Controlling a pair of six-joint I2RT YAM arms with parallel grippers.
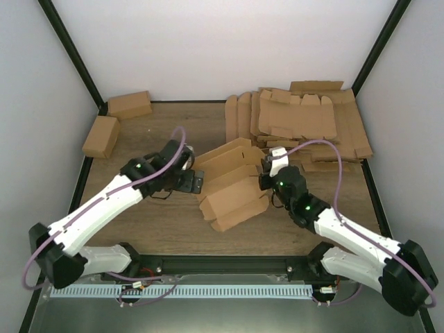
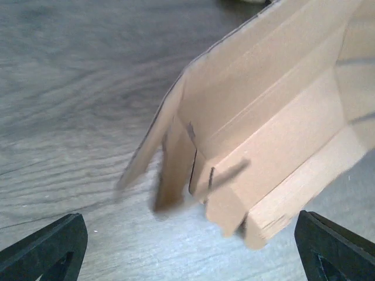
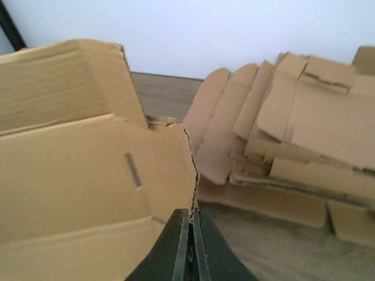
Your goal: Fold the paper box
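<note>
Far left: two closed cardboard boxes [image 1: 129, 105] [image 1: 100, 136] are seen at the far-left corner of the wooden surface [image 1: 180, 229], brick-shaped, brown, well apart from the work.
Left gripper [image 1: 196, 182]: its jaws are spread wide with nothing between them; the left end of the paper box lies just ahead of them, and no contact can be made out.
Paper box [image 1: 232, 187]: it is found mid-surface between the two grippers — a half-raised blank, its long panels tilted up along the creases, its end flaps loose.
Material: plain brown corrugated board, matt and unmarked, cut with short slots and rounded tabs; the fluted core is shown at the pinched edge.
Handling: it is judged light, stiff across each panel but hinging freely at the creases. It could easily be slid on the smooth wood, and easily kinked by a hard pinch.
Where to hold: a panel edge close to a crease is judged best, with the opposite end braced.
Right gripper [image 3: 190, 246]: its jaws are closed on the thin right-hand edge of the paper box.
Far right: a loose stack of flat blanks [image 1: 305, 121] is spread at the back — same brown board, overlapping.
</note>
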